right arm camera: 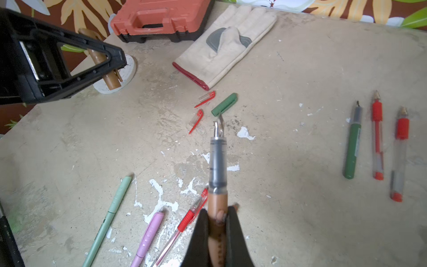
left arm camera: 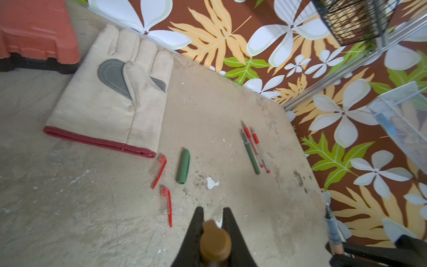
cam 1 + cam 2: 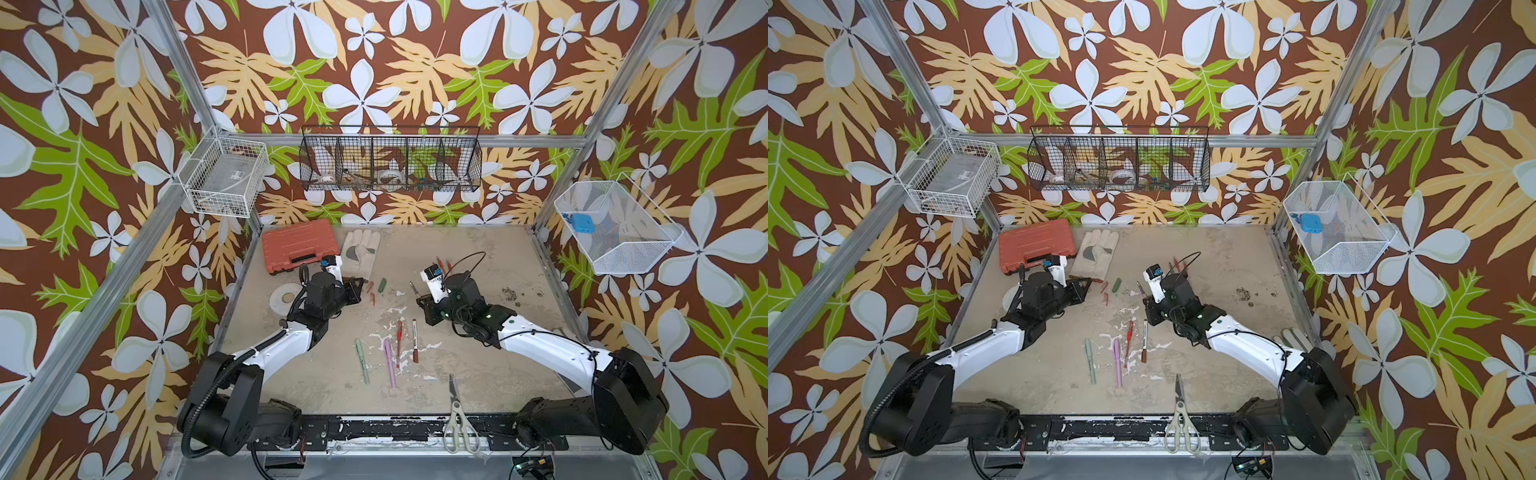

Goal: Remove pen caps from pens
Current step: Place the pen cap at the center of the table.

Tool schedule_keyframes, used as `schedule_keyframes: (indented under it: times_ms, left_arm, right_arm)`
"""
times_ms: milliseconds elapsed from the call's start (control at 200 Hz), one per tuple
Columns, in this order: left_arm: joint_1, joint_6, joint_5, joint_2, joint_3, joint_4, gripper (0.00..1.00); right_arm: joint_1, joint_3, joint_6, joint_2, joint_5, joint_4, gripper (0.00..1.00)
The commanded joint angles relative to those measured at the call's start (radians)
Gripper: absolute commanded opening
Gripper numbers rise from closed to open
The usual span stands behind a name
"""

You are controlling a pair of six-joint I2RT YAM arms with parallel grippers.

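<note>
My left gripper [image 2: 213,211] is shut on a tan pen cap [image 2: 215,242], held well above the table near the glove's cuff. To its right my right gripper [image 1: 218,211] is shut on the tan pen [image 1: 217,161], whose grey section and metal nib are bare. A dark green cap [image 2: 183,166] and two red caps [image 2: 159,171] lie loose between the grippers. Behind the right arm rest an uncapped dark green pen [image 1: 352,143] and two uncapped red pens [image 1: 377,138]. Nearer the front lie capped pale green [image 3: 362,360], pink [image 3: 390,361], red-and-clear [image 3: 399,343] and white-and-brown [image 3: 414,340] pens.
An orange tool case [image 3: 299,245] and a canvas glove [image 3: 360,249] lie at the back left. A white disc [image 3: 284,297] sits beside the left arm. Grey-handled scissors [image 3: 457,415] lie at the front edge. Wire baskets [image 3: 390,164] hang on the walls.
</note>
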Motion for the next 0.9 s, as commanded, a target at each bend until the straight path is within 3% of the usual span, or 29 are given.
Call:
schedule_keyframes:
  times_ms: [0, 896]
  left_arm:
    - [-0.002, 0.045, -0.05, 0.034, 0.015, -0.042, 0.0]
    - [-0.002, 0.1, -0.06, 0.396, 0.145, -0.041, 0.0]
  right_arm:
    - [-0.019, -0.008, 0.019, -0.015, 0.007, 0.012, 0.0]
    - [-0.077, -0.063, 0.025, -0.034, -0.018, 0.043, 0.0]
